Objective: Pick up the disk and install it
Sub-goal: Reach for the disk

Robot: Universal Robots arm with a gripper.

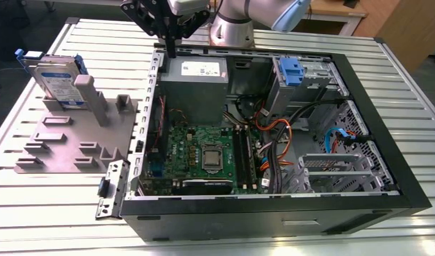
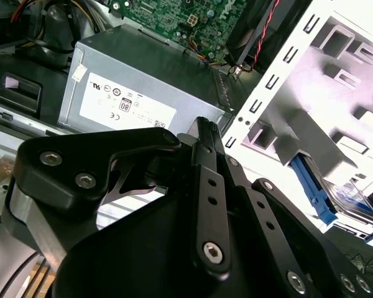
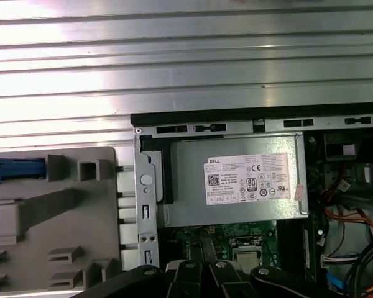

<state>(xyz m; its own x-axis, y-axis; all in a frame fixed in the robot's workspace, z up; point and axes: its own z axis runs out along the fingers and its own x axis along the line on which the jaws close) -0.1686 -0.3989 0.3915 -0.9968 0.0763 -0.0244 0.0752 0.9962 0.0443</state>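
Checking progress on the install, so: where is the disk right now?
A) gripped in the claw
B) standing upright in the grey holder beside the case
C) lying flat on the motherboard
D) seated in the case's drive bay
B: the disk stands upright in the grey holder at the exterior view's left of the open case, while the claw hangs apart from it above the case's edge.

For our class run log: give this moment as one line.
gripper shut, empty, over case rim | disk upright in grey rack | install not done
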